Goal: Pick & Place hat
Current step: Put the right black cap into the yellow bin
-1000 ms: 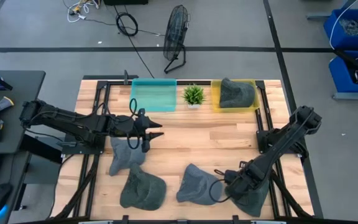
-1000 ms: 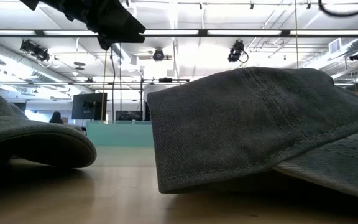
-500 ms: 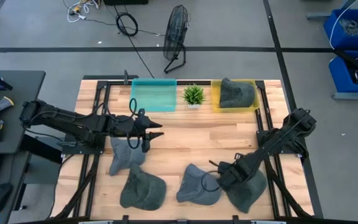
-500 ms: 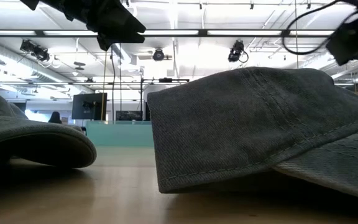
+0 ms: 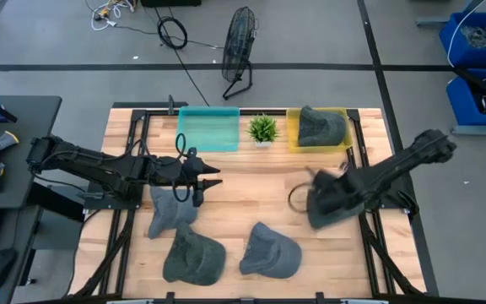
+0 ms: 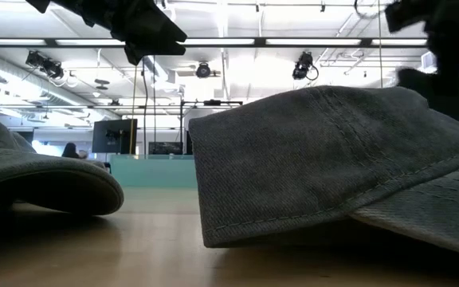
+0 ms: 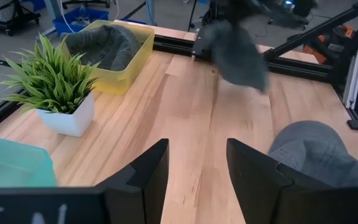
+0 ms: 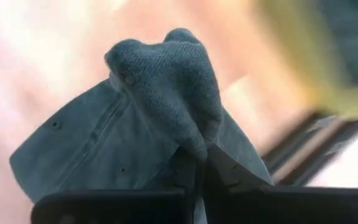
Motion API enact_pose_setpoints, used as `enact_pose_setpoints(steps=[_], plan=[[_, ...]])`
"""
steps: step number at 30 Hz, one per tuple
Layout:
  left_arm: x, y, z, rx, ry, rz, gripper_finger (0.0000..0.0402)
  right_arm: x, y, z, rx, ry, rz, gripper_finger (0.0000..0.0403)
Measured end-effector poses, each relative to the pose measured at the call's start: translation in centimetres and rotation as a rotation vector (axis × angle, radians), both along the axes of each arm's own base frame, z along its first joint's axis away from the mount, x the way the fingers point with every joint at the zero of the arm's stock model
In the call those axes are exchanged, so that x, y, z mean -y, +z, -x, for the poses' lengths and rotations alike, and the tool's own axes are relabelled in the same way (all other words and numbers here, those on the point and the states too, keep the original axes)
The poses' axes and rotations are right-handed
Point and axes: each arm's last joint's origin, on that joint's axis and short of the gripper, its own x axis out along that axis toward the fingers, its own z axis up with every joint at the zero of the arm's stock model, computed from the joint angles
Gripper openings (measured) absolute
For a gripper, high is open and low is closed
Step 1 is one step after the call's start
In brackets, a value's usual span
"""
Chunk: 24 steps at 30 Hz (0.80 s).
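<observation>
Grey cloth hats are the task's things. My right gripper [image 5: 315, 200] is shut on one hat [image 5: 326, 208] and holds it above the table's right middle; the left wrist view shows this hat [image 7: 236, 50] in the air. Three more hats lie flat on the wood: one [image 5: 171, 211] under my left arm, one [image 5: 194, 257] at the near edge and one [image 5: 268, 251] beside it. Another hat [image 5: 319, 127] sits in the yellow bin [image 5: 342, 142]. My left gripper [image 5: 212, 181] hovers open at the table's left middle, fingers [image 7: 148, 174] apart with nothing between them. My right gripper pinches a bunched fold of the hat's cloth [image 8: 191, 138] between its two fingers [image 8: 225, 171]. The rest of the hat [image 8: 98, 155] spreads beyond the fingertips. The hat is lifted clear of the table.
A teal bin [image 5: 207, 128] and a small potted plant [image 5: 262, 128] stand at the far edge, left of the yellow bin. Bare wood [image 5: 260, 198] lies between the two grippers. In the low view a hat [image 6: 325, 159] fills the foreground.
My right gripper has risen from the table's near right and swung toward the far edge, nearer the yellow bin. The hat that lay there has gone with it, lifted clear of the wood. My left arm has kept still.
</observation>
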Motion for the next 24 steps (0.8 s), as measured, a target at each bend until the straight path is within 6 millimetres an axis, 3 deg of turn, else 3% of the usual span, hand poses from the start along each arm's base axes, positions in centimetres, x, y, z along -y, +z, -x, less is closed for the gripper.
enact_pose_setpoints(steps=[5,10,19,24], plan=[[-0.1,0.2,-0.1,0.016,0.001,-0.008,0.0165,4.0,2.6,1.7,0.214,-0.110,0.280,0.0008],[-0.7,0.8,-0.3,0.063,-0.014,-0.123,0.0165,7.6,4.0,1.8,0.200,-0.079,0.491,0.0007],[-3.4,1.5,-0.5,0.132,0.101,-0.139,0.0165,15.6,4.8,-1.6,0.191,-0.028,0.557,0.0007],[-4.0,1.3,-0.4,0.102,0.123,-0.142,0.0165,20.0,2.7,-1.0,0.067,-0.123,0.421,0.0007]])
